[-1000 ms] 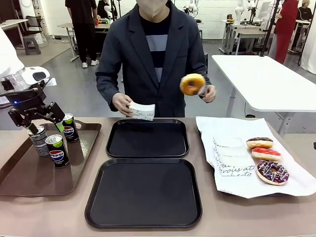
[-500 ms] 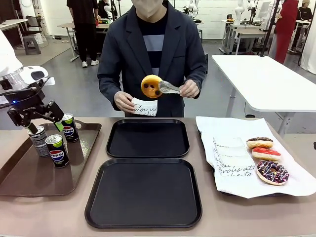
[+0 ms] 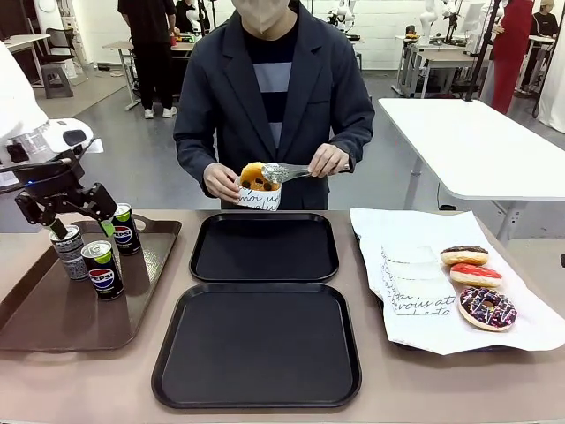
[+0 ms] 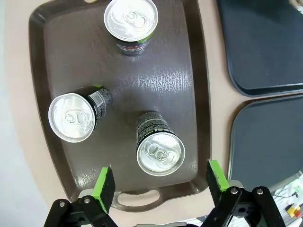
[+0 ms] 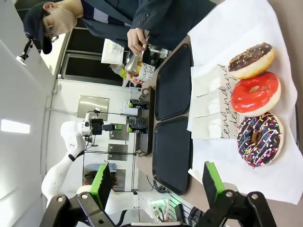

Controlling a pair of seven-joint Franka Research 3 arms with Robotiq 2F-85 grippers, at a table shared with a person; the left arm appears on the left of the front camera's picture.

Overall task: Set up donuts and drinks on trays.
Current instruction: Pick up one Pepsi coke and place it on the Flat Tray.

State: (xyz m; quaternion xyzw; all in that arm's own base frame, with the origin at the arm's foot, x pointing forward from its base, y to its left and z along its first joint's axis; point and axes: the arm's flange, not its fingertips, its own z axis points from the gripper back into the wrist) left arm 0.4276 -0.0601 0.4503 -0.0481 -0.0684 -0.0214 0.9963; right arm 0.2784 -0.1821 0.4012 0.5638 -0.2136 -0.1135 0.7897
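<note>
My left gripper (image 3: 82, 230) hangs open over the drinks on the brown tray (image 3: 53, 322). In the left wrist view the left gripper (image 4: 161, 178) stands just above a dark grey patterned can (image 4: 159, 147), apart from it. Two Pepsi cans (image 4: 75, 118) (image 4: 130, 21) stand farther off. Across the table the person holds a yellow-orange donut (image 3: 252, 175) in a white paper sleeve (image 3: 259, 200), with tongs (image 3: 284, 170) on it. Two black trays (image 3: 265, 248) (image 3: 256, 346) lie bare. Three donuts (image 5: 251, 60) (image 5: 256, 93) (image 5: 260, 139) lie before my open right gripper (image 5: 156, 178).
White paper (image 3: 415, 296) with spare printed sleeves covers the table's right side under the chocolate (image 3: 464, 255), red (image 3: 477, 276) and sprinkled (image 3: 487, 307) donuts. The brown tray's handle (image 4: 137, 204) is close under my left fingers. A white table (image 3: 477, 141) stands behind on the right.
The person has swung the yellow-orange donut with the tongs from the right, across and down into the paper sleeve. My left gripper has stayed open above the cans.
</note>
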